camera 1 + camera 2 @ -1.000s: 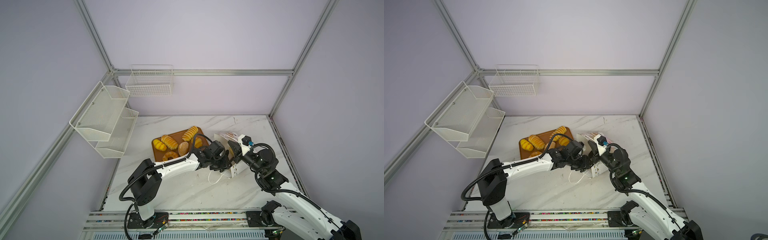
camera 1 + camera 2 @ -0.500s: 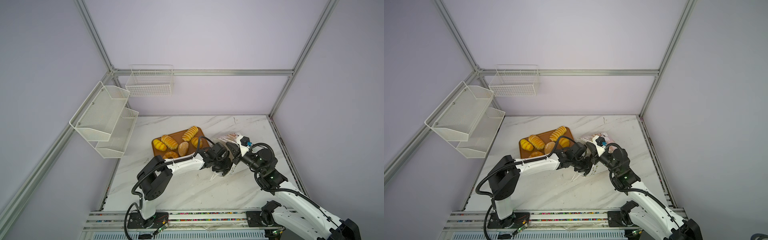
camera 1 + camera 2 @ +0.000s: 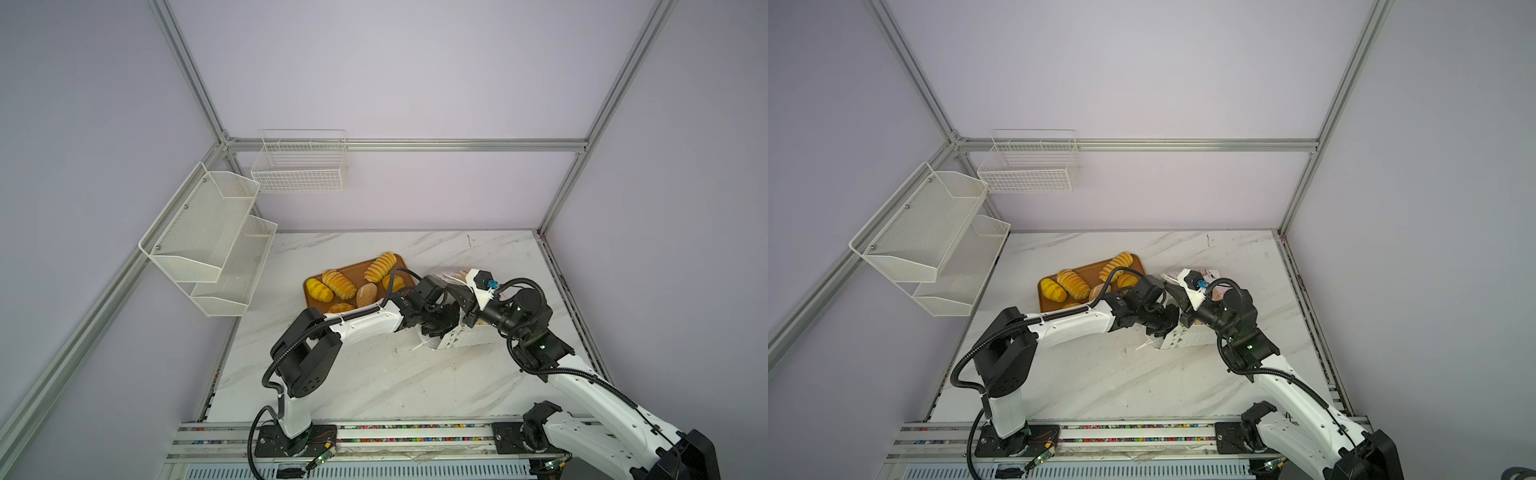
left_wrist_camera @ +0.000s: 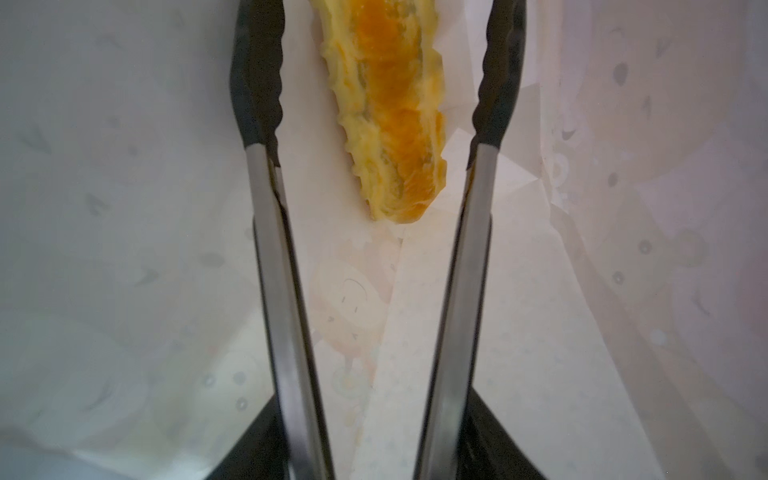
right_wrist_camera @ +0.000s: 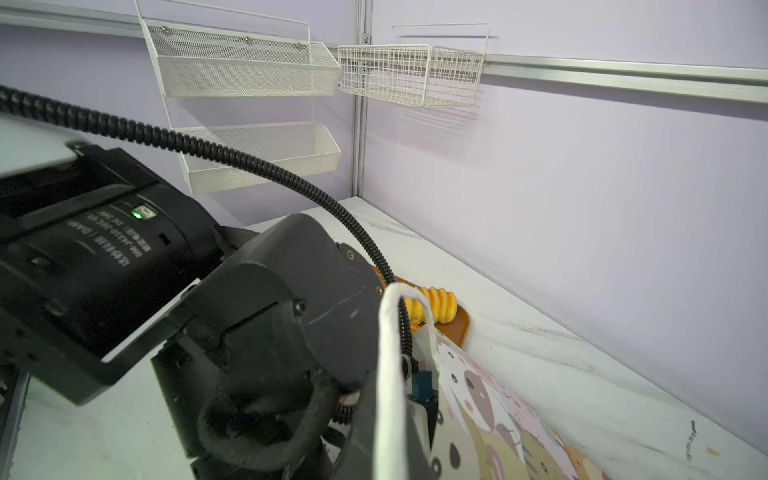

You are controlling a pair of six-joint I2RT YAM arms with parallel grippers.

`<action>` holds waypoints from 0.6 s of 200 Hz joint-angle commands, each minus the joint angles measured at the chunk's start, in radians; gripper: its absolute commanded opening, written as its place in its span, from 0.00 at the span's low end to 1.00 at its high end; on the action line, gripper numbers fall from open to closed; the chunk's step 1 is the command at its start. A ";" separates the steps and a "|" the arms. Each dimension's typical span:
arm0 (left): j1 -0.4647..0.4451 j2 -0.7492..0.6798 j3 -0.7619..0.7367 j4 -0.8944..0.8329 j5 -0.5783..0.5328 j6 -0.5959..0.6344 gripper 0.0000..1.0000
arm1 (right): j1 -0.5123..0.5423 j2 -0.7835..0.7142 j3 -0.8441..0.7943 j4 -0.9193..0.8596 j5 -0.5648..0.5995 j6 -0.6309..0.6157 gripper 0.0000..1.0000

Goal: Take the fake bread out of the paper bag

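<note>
The left tool (image 4: 380, 50), a pair of steel tong arms with dark scalloped tips, is seen spread inside the small paper bag (image 4: 124, 216) printed with pastel cartoon animal faces; nothing is pinched by it. Between its tips one long, ridged, golden-yellow toy loaf (image 4: 390, 112) is seen lying on the bag's white inside, its far end cut off by the frame edge.

The right tool (image 3: 460, 298) is pressed together on the bag's raised upper rim, though its fingertips are hidden. One white cord handle (image 5: 388, 353) is seen standing up there. A second is seen trailing onto the white marble table (image 3: 374, 386).

Left of the bag, six more pieces of fake bread (image 3: 338, 284) are carried by one brown rectangular tray (image 3: 355, 268); two are partly hidden by the left arm and its cable.

One white two-tier mesh rack (image 3: 208, 232) is fixed on the left wall. One white wire basket (image 3: 299, 166) is fixed on the far wall.
</note>
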 commanded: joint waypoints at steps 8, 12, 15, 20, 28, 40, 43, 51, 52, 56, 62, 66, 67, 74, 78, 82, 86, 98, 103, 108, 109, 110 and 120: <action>0.000 0.029 0.114 0.066 0.099 0.029 0.53 | 0.015 0.007 0.037 -0.028 -0.141 -0.052 0.00; 0.000 0.033 0.115 0.073 0.107 0.030 0.53 | 0.015 0.008 0.039 -0.031 -0.145 -0.055 0.00; 0.001 0.039 0.117 0.076 0.115 0.030 0.53 | 0.015 0.008 0.039 -0.035 -0.145 -0.057 0.00; 0.001 0.047 0.122 0.079 0.124 0.030 0.53 | 0.015 0.007 0.040 -0.042 -0.147 -0.063 0.00; 0.003 0.056 0.128 0.080 0.132 0.033 0.52 | 0.015 0.007 0.041 -0.054 -0.147 -0.070 0.00; 0.002 0.071 0.135 0.081 0.142 0.039 0.51 | 0.015 0.000 0.040 -0.068 -0.146 -0.079 0.00; 0.002 0.074 0.135 0.083 0.144 0.041 0.50 | 0.015 0.000 0.040 -0.072 -0.145 -0.081 0.00; 0.002 0.079 0.135 0.087 0.148 0.046 0.48 | 0.015 -0.006 0.037 -0.080 -0.140 -0.084 0.00; 0.002 0.080 0.135 0.087 0.148 0.046 0.48 | 0.015 -0.006 0.037 -0.081 -0.140 -0.085 0.00; 0.004 0.082 0.135 0.088 0.150 0.049 0.46 | 0.015 -0.011 0.035 -0.085 -0.135 -0.086 0.00; 0.004 0.083 0.134 0.090 0.151 0.052 0.44 | 0.015 -0.016 0.034 -0.090 -0.129 -0.088 0.00; 0.006 0.082 0.133 0.090 0.151 0.054 0.41 | 0.015 -0.019 0.031 -0.094 -0.124 -0.088 0.00; 0.005 0.082 0.132 0.089 0.151 0.054 0.40 | 0.015 -0.020 0.030 -0.094 -0.123 -0.089 0.00; 0.008 0.076 0.127 0.089 0.148 0.058 0.33 | 0.015 -0.025 0.027 -0.102 -0.108 -0.088 0.00; 0.010 0.070 0.124 0.090 0.143 0.060 0.30 | 0.015 -0.027 0.027 -0.108 -0.096 -0.089 0.00; 0.012 0.061 0.118 0.089 0.136 0.064 0.26 | 0.015 -0.029 0.027 -0.116 -0.082 -0.089 0.00; 0.014 0.053 0.111 0.088 0.130 0.069 0.22 | 0.016 -0.030 0.027 -0.125 -0.069 -0.088 0.00; 0.022 0.015 0.089 0.073 0.102 0.085 0.10 | 0.015 -0.038 0.028 -0.150 -0.027 -0.087 0.00; 0.026 -0.002 0.080 0.061 0.090 0.095 0.06 | 0.015 -0.044 0.026 -0.158 -0.008 -0.084 0.00; 0.029 -0.019 0.069 0.051 0.083 0.101 0.04 | 0.015 -0.049 0.024 -0.164 0.010 -0.079 0.00; 0.030 -0.022 0.067 0.050 0.081 0.102 0.03 | 0.015 -0.050 0.023 -0.165 0.012 -0.078 0.00; 0.031 -0.026 0.063 0.047 0.080 0.103 0.02 | 0.015 -0.051 0.024 -0.167 0.015 -0.077 0.00; 0.040 -0.060 0.033 0.044 0.071 0.109 0.00 | 0.015 -0.066 0.019 -0.181 0.045 -0.080 0.00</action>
